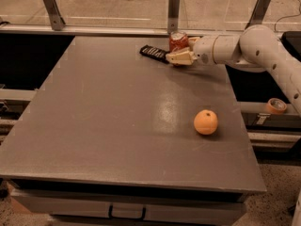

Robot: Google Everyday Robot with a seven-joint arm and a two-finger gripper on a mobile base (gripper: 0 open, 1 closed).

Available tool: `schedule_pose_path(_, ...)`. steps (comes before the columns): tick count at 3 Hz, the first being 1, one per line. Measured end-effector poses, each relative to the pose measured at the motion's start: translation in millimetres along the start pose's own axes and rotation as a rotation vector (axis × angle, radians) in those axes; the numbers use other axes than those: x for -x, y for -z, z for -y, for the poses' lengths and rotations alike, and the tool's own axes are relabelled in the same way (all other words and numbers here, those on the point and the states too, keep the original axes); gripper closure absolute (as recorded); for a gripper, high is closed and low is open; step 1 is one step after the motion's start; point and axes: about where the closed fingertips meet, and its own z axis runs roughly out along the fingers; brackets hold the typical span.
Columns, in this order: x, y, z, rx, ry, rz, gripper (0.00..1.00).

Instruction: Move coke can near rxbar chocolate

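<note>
The coke can (178, 39), red with a silver top, stands upright at the far edge of the grey table (117, 126). The rxbar chocolate (153, 52), a flat black bar, lies just to its left, right up against it. My gripper (176, 51) reaches in from the right and is opening around the coke can. One pale finger (179, 57) crosses the can's lower front and hides its base. The other finger is hidden behind the can.
An orange (206, 122) sits on the table's right side, nearer the front. A roll of tape (275, 106) lies off the table at the right. Metal posts (173, 6) and a rail run behind the far edge.
</note>
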Motion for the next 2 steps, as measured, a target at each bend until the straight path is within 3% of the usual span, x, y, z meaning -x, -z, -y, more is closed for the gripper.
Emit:
schedule_pose_path(1, -1.5, 0.5, -0.4, -0.003, -0.009, 0.0, 0.0)
schedule_pose_path(2, -1.4, 4.2, 1.8, -0.013, -0.009, -0.001, 0.0)
